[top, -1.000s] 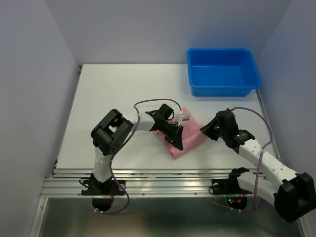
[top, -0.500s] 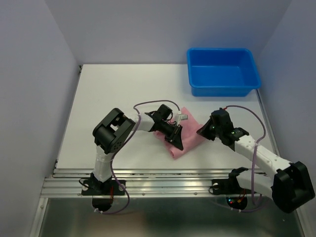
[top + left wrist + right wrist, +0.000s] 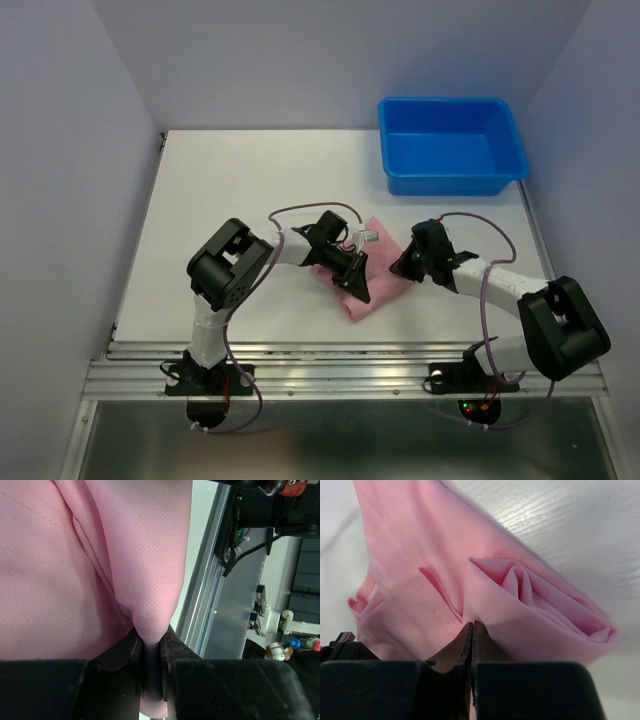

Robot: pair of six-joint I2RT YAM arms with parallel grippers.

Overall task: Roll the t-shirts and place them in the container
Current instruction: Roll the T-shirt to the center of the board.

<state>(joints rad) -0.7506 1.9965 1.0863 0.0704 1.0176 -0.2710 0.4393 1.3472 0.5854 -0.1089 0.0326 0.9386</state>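
From above, the left gripper point(image 3: 358, 288) covers the middle of the pink t-shirt point(image 3: 388, 280), while the right gripper point(image 3: 400, 266) hides with its own body where it meets the cloth. Both wrist views cut the shirt off at their edges. Whether the right fingers point(image 3: 455, 650) pinch any cloth cannot be told.

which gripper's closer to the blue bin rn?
Right. The right gripper is at the shirt's right edge, on the bin's side; the left gripper is farther left, over the shirt's middle.
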